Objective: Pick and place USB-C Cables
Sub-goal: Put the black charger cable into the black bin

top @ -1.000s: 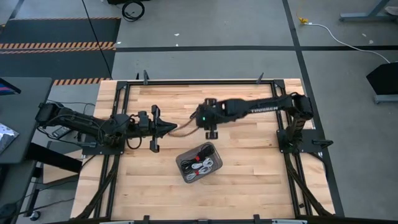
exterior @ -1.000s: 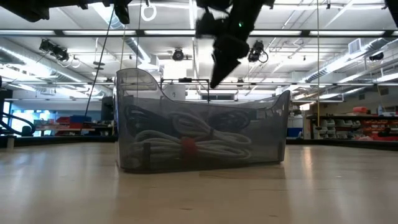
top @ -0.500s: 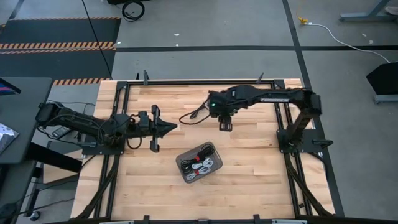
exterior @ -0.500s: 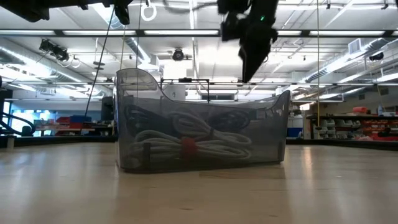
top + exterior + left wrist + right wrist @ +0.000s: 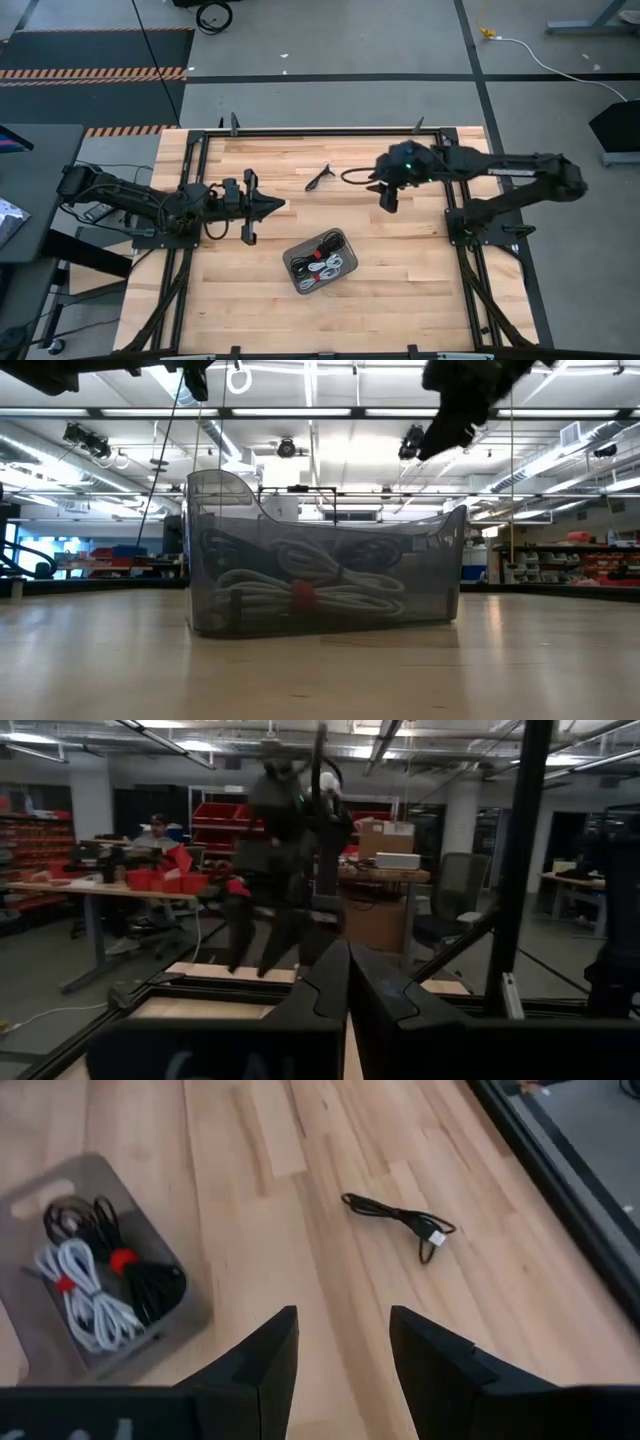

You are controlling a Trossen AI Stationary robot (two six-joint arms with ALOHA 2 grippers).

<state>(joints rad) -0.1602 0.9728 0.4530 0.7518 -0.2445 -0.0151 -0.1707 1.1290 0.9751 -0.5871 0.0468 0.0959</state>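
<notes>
A grey tray stands near the table's middle and holds several coiled USB-C cables, white and black, some with a red band. In the low view the coils show through the tray's wall. One loose black cable lies flat on the wood beyond the tray, also in the right wrist view. My right gripper hangs open above the table, right of that cable, with nothing between its fingers. My left gripper stays shut and level at the left, holding nothing.
A black frame runs round the tabletop. Bare wood lies between the tray and the near edge and on the tray's right. Beyond the table the left wrist view shows a person seated at a bench.
My right gripper has swung from the table's middle, close to my left gripper, toward the right edge and somewhat upward, rolling its wrist as it went; its fingers stay open. The loose black cable now lies uncovered on the wood. My left arm has kept still.
</notes>
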